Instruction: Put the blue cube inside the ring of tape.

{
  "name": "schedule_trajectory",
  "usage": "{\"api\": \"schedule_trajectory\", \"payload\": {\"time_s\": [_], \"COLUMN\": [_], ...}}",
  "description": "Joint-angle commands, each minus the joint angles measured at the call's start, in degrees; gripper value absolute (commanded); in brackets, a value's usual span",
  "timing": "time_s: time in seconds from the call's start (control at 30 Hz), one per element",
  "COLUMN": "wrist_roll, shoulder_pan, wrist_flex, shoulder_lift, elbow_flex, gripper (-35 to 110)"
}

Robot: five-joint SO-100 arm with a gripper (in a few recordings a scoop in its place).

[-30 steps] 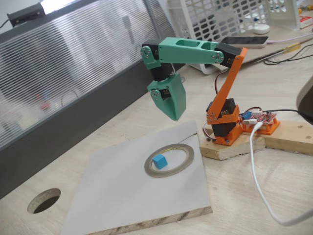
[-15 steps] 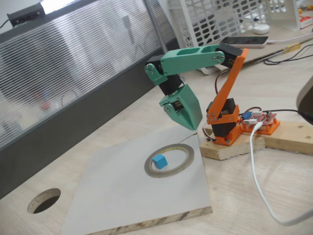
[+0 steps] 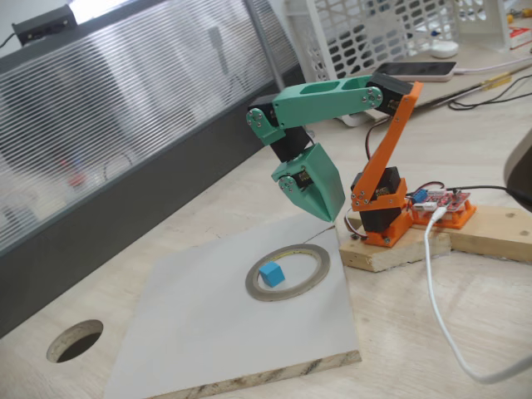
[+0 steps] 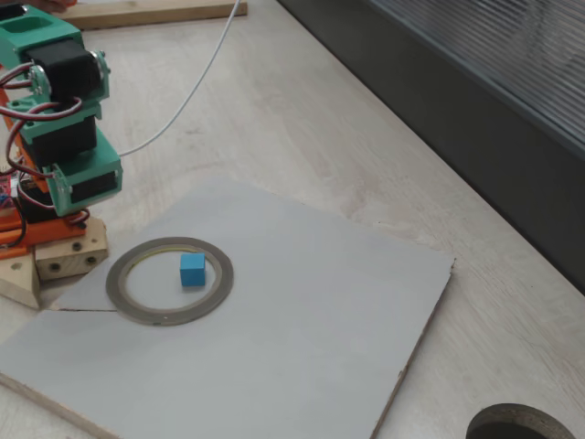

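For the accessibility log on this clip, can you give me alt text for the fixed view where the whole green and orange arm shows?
A small blue cube sits inside a flat grey ring of tape on a pale board. The arm's green gripper hangs above the board's far edge, fingers together and holding nothing.

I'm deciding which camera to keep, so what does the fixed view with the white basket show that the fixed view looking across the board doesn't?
Only the first shows the whole green and orange arm with its closed-looking green pincer and the white plastic basket. Only the second shows the light wooden strip at the top. Both show the small sky-blue cube inside the flat grey tape ring on the pale grey board.
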Motion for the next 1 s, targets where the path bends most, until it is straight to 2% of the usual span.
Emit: {"api": "schedule_trajectory", "payload": {"time_s": [0.0, 0.97], "wrist_roll": [0.53, 0.44], "shoulder_pan": [0.35, 0.70], "wrist_flex": [0.53, 0.44], "shoulder_lift": [0.35, 1.05], "elbow_flex": [0.79, 7.12], "gripper": [2, 2]}}
